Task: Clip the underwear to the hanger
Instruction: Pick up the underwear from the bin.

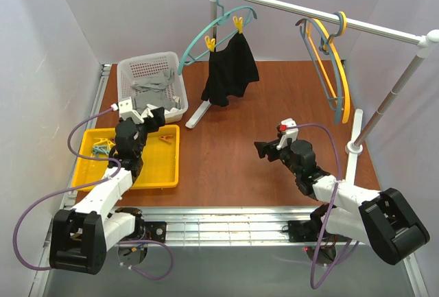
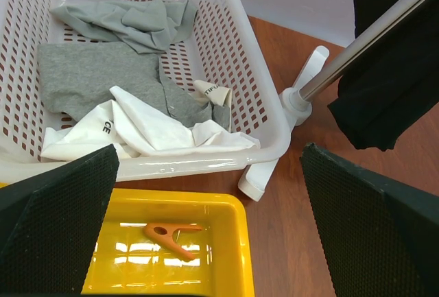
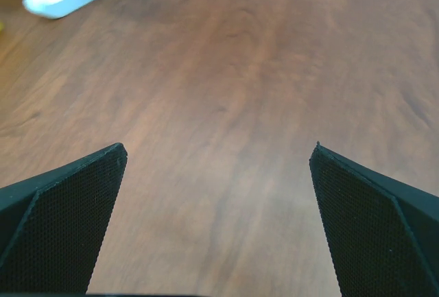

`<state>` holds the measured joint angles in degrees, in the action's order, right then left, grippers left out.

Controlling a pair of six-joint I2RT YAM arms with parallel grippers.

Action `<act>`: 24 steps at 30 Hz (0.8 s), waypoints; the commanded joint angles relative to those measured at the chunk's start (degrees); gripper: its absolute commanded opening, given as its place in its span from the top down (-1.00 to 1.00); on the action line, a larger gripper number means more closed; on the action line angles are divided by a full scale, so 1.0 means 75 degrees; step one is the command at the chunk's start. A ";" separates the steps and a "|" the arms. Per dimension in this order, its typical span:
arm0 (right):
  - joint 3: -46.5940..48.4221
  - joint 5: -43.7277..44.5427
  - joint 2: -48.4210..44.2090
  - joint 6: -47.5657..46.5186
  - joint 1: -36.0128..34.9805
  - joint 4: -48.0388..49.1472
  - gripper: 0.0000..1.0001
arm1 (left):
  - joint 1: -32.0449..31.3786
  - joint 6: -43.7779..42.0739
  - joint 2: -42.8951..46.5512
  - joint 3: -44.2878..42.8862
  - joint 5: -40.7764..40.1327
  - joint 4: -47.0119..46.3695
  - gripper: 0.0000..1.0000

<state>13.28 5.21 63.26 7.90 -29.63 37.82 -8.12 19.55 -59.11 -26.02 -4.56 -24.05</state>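
Over on the hanger, at about two o'clock from the left gripper [image 2: 209, 149]: the underwear [image 2: 96, 77], hanging from two yellow clips. The right gripper [image 3: 216, 147], low over bare table [image 3: 226, 70]. Both spread fully wide, gripping and touching nothing. Up at two o'clock on the rail [image 1: 384, 28], the hanger [image 1: 344, 101], hooked over the bar.
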 commanded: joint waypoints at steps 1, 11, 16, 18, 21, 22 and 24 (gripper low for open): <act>0.0607 -0.0472 0.0119 -0.0724 -0.0548 0.0371 -0.97 | -0.0042 -0.0087 -0.0192 -0.0304 0.0162 0.0172 -0.96; 0.4600 0.1110 0.0249 -0.2155 -0.3350 -0.2335 -0.96 | -0.0042 -0.0017 -0.0158 -0.0257 0.0491 0.0206 -0.96; 0.5284 0.1004 0.0224 -0.2120 -0.3362 -0.2383 -0.97 | -0.0042 -0.0110 0.0006 -0.0187 0.0373 0.0149 -0.96; 0.5331 0.1051 0.0295 -0.2096 -0.3351 -0.2395 -0.98 | -0.0031 -0.0531 -0.0238 -0.0210 0.0303 -0.0178 -0.96; 0.5319 0.1214 0.0389 -0.1945 -0.3362 -0.2360 -0.98 | 0.0063 -0.0871 -0.1312 -0.1145 0.0360 0.0414 -0.96; 0.5308 0.1262 0.0389 -0.1921 -0.3351 -0.2348 -0.98 | 0.0075 -0.0919 -0.1677 -0.1716 0.0594 0.0511 -0.96; 0.5273 0.1402 0.0319 -0.1921 -0.3362 -0.2301 -0.97 | 0.0086 -0.1036 -0.2136 -0.1863 0.1191 -0.0196 -0.89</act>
<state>52.31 12.91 66.04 -6.44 -54.76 20.73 -7.94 15.05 -71.37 -36.25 -0.47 -23.24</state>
